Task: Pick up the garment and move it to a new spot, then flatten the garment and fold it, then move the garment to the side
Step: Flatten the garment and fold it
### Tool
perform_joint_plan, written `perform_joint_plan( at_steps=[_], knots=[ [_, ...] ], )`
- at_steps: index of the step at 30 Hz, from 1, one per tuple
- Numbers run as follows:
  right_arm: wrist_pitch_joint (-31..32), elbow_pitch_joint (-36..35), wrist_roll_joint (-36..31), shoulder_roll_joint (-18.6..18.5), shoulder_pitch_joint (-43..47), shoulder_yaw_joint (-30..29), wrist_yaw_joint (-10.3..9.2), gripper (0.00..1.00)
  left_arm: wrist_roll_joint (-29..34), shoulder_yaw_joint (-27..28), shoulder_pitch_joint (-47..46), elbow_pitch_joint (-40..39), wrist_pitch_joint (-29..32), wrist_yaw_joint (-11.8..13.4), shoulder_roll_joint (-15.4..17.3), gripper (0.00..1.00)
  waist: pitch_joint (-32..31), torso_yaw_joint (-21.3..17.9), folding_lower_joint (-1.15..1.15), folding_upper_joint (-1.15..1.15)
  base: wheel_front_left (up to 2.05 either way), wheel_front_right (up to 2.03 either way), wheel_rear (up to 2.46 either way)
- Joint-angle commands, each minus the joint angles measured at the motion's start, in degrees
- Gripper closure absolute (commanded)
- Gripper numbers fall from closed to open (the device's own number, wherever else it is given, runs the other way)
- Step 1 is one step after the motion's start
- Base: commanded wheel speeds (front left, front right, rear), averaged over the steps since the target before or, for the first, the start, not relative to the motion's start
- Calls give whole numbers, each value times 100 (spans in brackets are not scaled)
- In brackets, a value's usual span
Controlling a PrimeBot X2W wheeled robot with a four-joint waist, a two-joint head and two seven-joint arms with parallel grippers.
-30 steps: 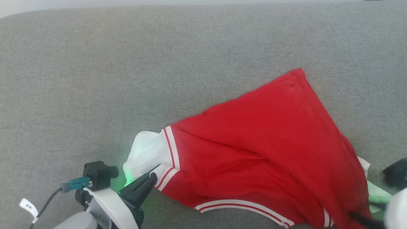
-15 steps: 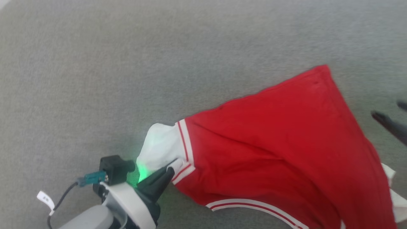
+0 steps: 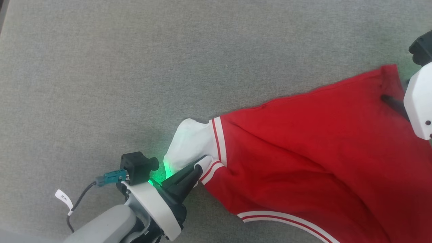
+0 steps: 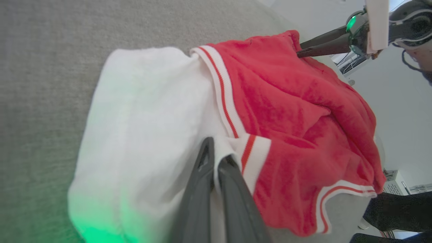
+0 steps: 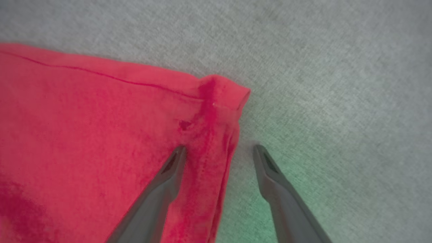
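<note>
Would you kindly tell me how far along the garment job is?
Done: nothing certain; the garment lies bunched on the grey surface. In hand: the left gripper is shut on its white sleeve, the right gripper open astride a red hem corner. Left: flattening, folding, moving aside.

A red knit shirt [image 3: 303,145] with white short sleeves and red-and-white striped trim lies spread but rumpled on the grey woven surface [image 3: 101,67], covering its right and near-right part. One white sleeve [image 3: 190,143] points left, and a fold by its striped cuff is pinched between the closed fingers of the left hand [image 3: 201,162]. A red hem corner [image 3: 388,72] reaches toward the far right. Diagonal creases cross the body, and a striped band [image 3: 280,219] curves along the near edge.
</note>
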Motion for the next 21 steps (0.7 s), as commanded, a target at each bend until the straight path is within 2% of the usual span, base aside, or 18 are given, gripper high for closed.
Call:
perform_joint_plan(
  at_steps=[1,2,3,5,11,15,16,21],
  knots=[
    [-12,233,85,43,114,251,-5,0,7,9,1,64,2,17,-17,100,11,29,0,0,0,0,0],
    [-49,284,131,25,110,347,-5,36,9,30,26,67,2,18,-16,100,5,27,0,0,0,0,0],
    [-90,331,178,4,89,434,-5,60,11,54,55,70,2,18,-10,100,-4,16,0,0,0,0,0],
    [-229,443,304,27,39,462,-5,98,3,87,88,90,2,18,4,100,-38,-17,0,0,0,0,0],
    [-1160,864,444,201,-341,-113,-7,100,129,342,-98,112,1,18,79,100,-186,-194,0,0,0,0,0],
    [-1684,1380,357,593,-619,-618,-6,100,18,456,-483,114,1,18,188,100,-260,-359,0,0,0,0,0],
    [-1684,1380,357,593,-619,-618,-6,100,18,456,-483,114,1,18,188,100,-260,-359,0,0,0,0,0],
    [-2383,2137,107,1104,-1296,-1471,-6,100,-617,473,-1531,120,10,17,394,100,-191,-599,0,0,0,0,0]
  ],
)
